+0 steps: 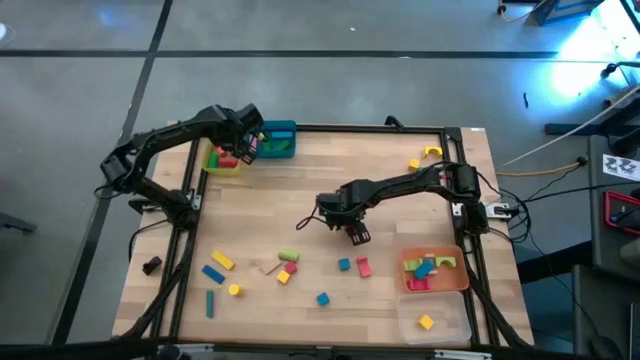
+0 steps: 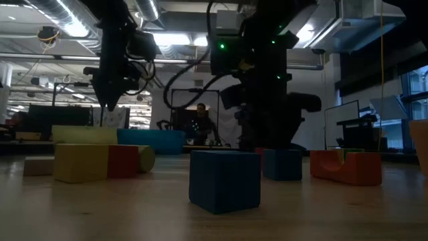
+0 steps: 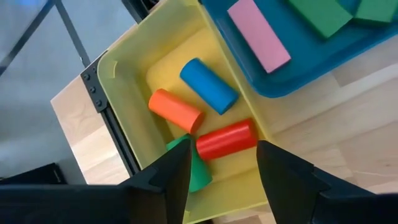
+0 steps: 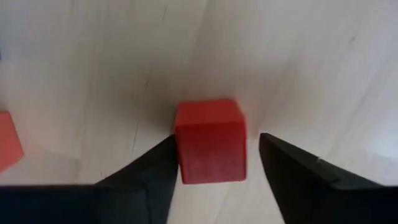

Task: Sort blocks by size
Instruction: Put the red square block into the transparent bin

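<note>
1. Dark fingers (image 4: 149, 171) of the right pincer (image 1: 352, 231) stand spread on either side of a red cube (image 4: 209, 149) that sits on the wooden desk (image 1: 300, 190); one finger is touching or nearly touching the cube, while the other has a clear gap.
2. That uneven gap is the thing to fix: a slight shift away from the open side would centre the cube, so the fingers meet its flat faces together and don't push it askew.
3. Squeezing should probably come only once the fingertips sit low along the cube's sides, near the desk.
4. Another red block (image 4: 7, 148) lies apart from the cube, likely far enough not to be caught.
5. From the cube, the orange tray (image 1: 436, 271) holding several blocks lies toward the desk's near right corner, with the clear tray (image 1: 433, 318) just beyond it.
6. Far from the cube, at the desk's back left corner, the left pincer (image 3: 221, 171) hangs spread and empty over the yellow tray (image 3: 121, 81), where blue (image 3: 209, 86), orange (image 3: 176, 110) and red cylinders (image 3: 226, 139) lie beside a green piece (image 3: 198, 174); the teal tray (image 3: 298, 68) beside it holds a pink bar (image 3: 258, 34).
</note>
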Action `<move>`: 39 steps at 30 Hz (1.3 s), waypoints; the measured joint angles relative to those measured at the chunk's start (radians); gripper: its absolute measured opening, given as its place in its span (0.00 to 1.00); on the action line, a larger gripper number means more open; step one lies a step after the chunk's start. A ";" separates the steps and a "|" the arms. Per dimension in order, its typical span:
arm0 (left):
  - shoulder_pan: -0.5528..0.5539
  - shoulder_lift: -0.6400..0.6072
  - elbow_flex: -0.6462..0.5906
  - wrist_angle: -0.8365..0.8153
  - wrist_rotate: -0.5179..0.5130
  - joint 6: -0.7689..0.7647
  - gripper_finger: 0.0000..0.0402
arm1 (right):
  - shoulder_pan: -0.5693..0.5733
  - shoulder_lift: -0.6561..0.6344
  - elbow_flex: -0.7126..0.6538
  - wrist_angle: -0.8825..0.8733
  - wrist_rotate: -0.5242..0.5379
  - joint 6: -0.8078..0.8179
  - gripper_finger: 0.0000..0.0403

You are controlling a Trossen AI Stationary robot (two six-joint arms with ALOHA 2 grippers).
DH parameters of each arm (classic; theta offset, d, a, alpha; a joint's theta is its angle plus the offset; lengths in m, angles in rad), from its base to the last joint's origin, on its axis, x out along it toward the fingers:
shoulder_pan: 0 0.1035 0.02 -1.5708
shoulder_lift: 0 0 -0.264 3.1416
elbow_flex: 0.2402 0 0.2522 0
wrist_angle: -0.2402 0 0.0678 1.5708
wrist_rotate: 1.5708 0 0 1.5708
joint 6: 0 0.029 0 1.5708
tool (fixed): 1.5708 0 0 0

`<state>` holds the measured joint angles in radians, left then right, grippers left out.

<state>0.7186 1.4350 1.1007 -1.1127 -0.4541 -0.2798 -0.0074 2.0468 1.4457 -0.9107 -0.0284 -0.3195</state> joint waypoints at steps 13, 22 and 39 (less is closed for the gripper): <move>-0.129 -0.088 0.000 0.160 0.164 0.045 0.34 | 0.002 0.002 0.004 -0.027 -0.017 0.066 0.33; -0.266 -0.094 0.000 0.392 0.243 0.155 0.32 | 0.089 0.002 0.211 -0.408 -0.111 0.254 0.33; -0.466 -0.089 0.000 0.533 0.244 0.260 0.32 | 0.609 -0.006 0.407 -0.660 -0.287 1.175 0.33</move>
<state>0.2523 1.3460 1.1011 -0.5793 -0.2104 -0.0200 0.6018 2.0411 1.8523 -1.5711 -0.3150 0.8551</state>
